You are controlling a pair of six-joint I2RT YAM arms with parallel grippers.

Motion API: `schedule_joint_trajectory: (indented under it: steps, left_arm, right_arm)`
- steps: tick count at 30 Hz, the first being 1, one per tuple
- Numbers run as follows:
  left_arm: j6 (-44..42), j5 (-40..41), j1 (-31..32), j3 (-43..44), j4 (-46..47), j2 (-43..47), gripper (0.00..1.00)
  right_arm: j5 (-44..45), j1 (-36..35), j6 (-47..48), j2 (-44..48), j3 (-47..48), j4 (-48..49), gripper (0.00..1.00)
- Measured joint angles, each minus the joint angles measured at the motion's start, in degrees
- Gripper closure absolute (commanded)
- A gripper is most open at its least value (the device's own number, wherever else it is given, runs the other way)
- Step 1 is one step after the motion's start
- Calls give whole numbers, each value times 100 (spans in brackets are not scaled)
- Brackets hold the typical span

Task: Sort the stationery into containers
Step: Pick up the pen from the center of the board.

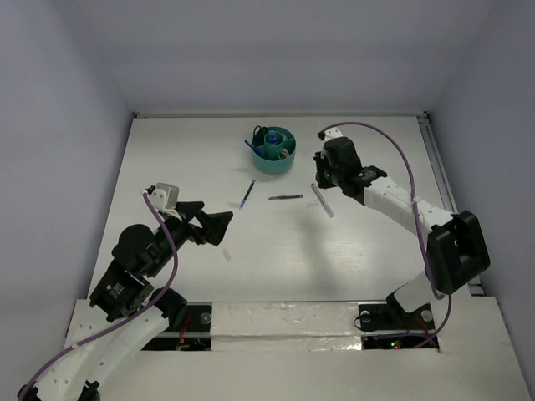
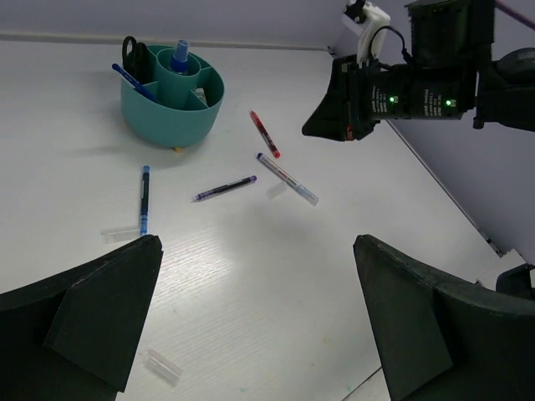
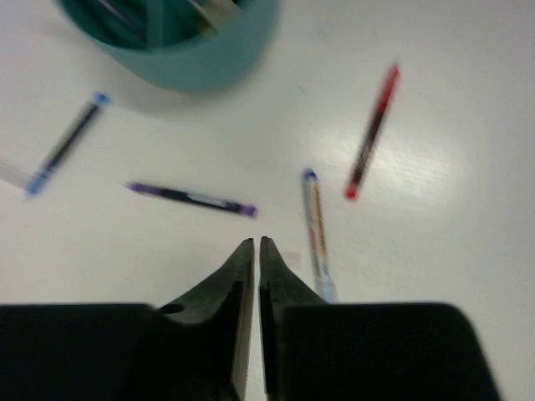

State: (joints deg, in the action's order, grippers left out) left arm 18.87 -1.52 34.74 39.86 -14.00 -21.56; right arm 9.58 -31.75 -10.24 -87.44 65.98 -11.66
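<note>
At the bottom of the left wrist view, the left gripper (image 2: 257,251) hangs with its fingers spread wide and empty. A clear cap (image 2: 163,365) lies on the tabletop (image 2: 251,317) just beside the left-hand finger. Toward mid-frame four pens lie loose and apart: a blue pen (image 2: 144,199), a purple pen (image 2: 224,188), a pale pen (image 2: 287,178) and, further back, a red pen (image 2: 264,134). The right gripper (image 3: 255,244) sits over this cluster with its fingers pressed almost together on nothing, and its tips point between the purple and pale pens. Farthest back, at the upper left, the teal cup (image 2: 171,109) already holds scissors (image 2: 134,52) and a marker (image 2: 180,54).

The likely trouble is those closed fingers — lowered as they are, they would nudge a slim round pen and roll it away rather than take it. Both arms face the same small cluster, so they could collide. The cup's compartments have free room, but a tilted pen might catch a divider and tip out.
</note>
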Motion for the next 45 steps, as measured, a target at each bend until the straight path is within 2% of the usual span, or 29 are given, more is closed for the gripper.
schedule_joint_trajectory:
  steps: [3, 4, 7, 15, 29, 35, 36, 39, 45]
  left_arm:
    - [0, -20, 0, 0, 0, 0, 1]
    - [0, -26, 0, 0, 0, 0, 1]
    - [0, -39, 0, -2, 0, 4, 1]
    - [0, -52, 0, -9, 2, 44, 1]
    - [0, -63, 0, -9, 2, 44, 1]
    - [0, -83, 0, -9, 2, 44, 1]
    - [-2, -85, 0, -9, 2, 44, 1]
    - [-2, -85, 0, -9, 2, 44, 1]
    - [-2, -87, 0, -9, 2, 44, 1]
  right_arm:
    - [-44, 446, -131, -212, -37, -592, 67]
    - [-90, 575, -142, -310, 7, -739, 66]
    - [-177, 769, -96, -723, 315, -1073, 65]
    - [-470, 730, 160, -2059, 1368, -1622, 64]
    - [-667, 730, 356, -2817, 1847, -1971, 66]
    - [-667, 730, 415, -3075, 2048, -2009, 73]
    - [-656, 730, 431, -3097, 2074, -2022, 83]
    - [-623, 730, 490, -3121, 2129, -2087, 93]
    - [-570, 730, 608, -3115, 2135, -2098, 100]
